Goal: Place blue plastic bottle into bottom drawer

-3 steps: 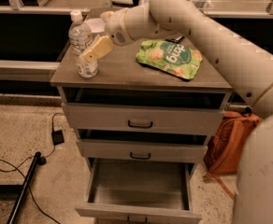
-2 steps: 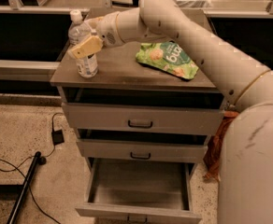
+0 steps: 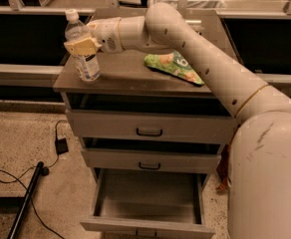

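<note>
Upright blue plastic bottle (image 3: 88, 66), clear with white cap and pale label, standing at the worktop's (image 3: 130, 73) front left corner, tool (image 3: 80, 46) sitting against its upper body, bottom drawer (image 3: 148, 195) standing pulled open, grey interior showing

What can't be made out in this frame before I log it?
Camera view:
- Gripper at the blue plastic bottle on the cabinet top: it covers the bottle's upper body, so any grasp is unclear.
- Bottom drawer, pulled out: its front is cut off by the lower edge.
- Green bag: far side hidden by the arm.
</note>
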You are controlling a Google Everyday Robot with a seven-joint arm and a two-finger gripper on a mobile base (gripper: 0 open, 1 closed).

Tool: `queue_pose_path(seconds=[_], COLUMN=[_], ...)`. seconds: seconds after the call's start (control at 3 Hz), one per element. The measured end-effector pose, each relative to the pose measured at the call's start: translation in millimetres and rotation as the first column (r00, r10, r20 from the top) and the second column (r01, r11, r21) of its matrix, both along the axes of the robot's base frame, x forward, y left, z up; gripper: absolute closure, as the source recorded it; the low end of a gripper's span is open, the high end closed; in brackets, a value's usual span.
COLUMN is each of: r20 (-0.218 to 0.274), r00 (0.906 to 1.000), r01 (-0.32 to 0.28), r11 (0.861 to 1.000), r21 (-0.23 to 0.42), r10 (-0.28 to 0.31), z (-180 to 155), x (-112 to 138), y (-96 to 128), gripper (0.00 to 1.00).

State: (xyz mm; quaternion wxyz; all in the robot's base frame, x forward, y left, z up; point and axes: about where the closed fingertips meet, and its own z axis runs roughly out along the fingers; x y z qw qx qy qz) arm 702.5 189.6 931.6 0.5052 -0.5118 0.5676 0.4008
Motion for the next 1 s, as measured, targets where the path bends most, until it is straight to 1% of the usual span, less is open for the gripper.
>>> queue_pose_path(seconds=[0.33,0.67,1.0], r20=[0.069,0.174,0.19], r00=[0.9969,0.9845,0.9806], r01=[-0.044,-0.037,0.045], r11=[0.997,0.993,0.999], r21=[0.07,0.108,0.027], r10=[0.039,0.018,-0.049], z=[13,43,33], x=[-26,-66,-113], y=[-14,-39,-86], gripper=[0.87,1.0,1.0])
